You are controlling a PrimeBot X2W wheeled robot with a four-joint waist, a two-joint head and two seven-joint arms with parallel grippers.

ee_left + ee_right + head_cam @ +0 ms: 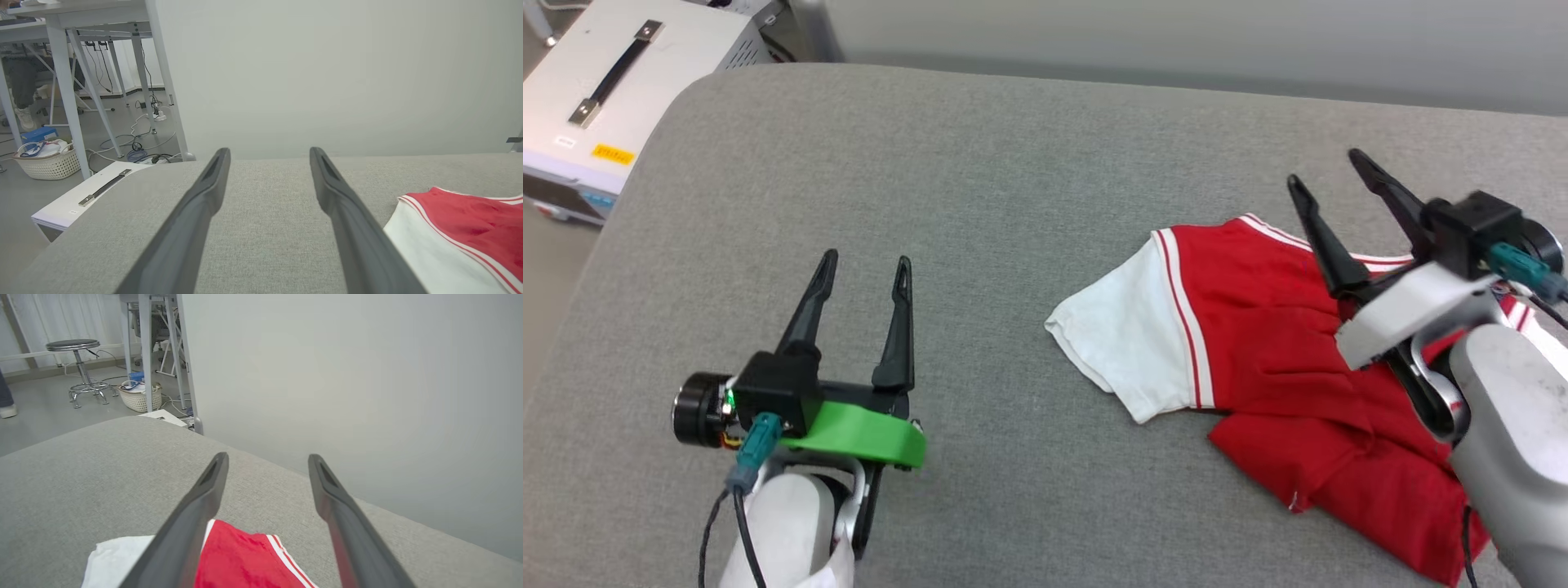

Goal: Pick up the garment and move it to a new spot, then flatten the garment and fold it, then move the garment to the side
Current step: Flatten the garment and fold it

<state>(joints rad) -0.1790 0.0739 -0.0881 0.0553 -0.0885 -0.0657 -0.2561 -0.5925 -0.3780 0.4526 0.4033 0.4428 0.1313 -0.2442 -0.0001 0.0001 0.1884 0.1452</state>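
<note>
The right tool hangs with its two dark fingers spread wide and nothing between them. In its own wrist view, the right tool has bare grey cloth showing through the gap. It hovers well above the garment, whose red body lies under and behind the fingers, on the padded grey counter. One white sleeve reaches out from the tool toward the other arm. The left tool is equally wide open and empty, well apart from the shirt; from its wrist the left tool sees the garment off to its right, sleeve nearest. As for progress, the shirt lies loose on the counter, gripped by neither tool — but it is rumpled, with the red cloth creased and the lower part doubled over unevenly near the right forearm. That looks more like a dropped heap than a finished fold, though the forearm hides part of it, so I cannot be sure. By my reading the flattening, the folding and the final move aside are all left to do.
</note>
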